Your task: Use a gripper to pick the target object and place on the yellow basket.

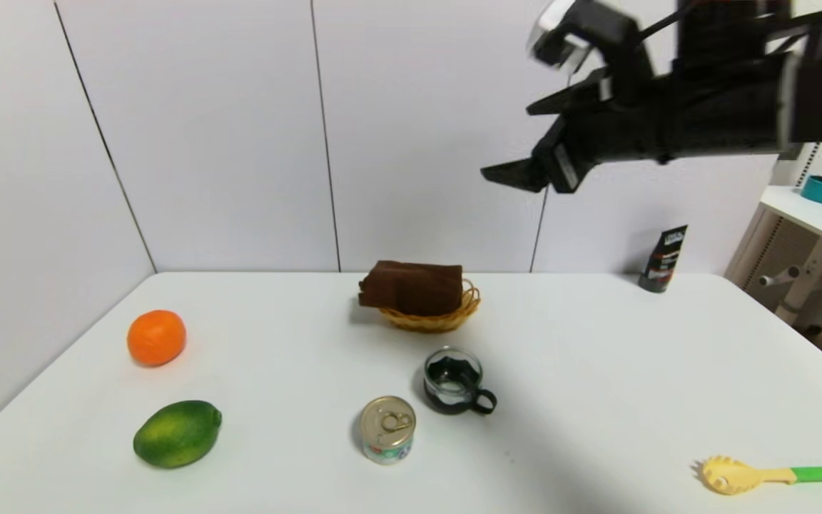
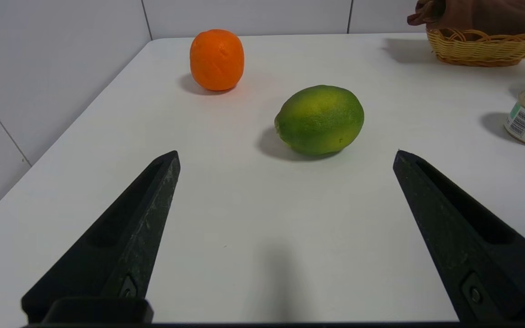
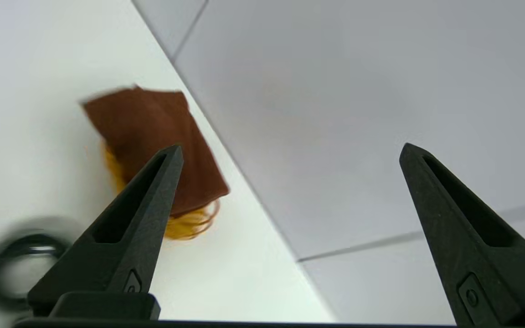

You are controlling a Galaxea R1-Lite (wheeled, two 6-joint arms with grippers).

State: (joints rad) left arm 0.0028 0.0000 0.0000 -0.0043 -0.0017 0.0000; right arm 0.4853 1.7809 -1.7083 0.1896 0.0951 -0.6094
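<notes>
Resting across the yellow basket (image 1: 434, 318), overhanging since it's longer, the target object (image 1: 411, 287) looks placed; right gripper (image 1: 536, 150) high above, jaws wide, empty; left gripper (image 2: 285, 157) likewise, parked low over the bench (image 1: 596, 371)

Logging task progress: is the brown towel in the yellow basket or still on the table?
In. The brown towel lies across the yellow basket, overhanging its rim; the right gripper is open, raised clear.

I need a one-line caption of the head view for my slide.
Brown towel lies on the yellow basket; the open right hand is raised high above the table.
</notes>
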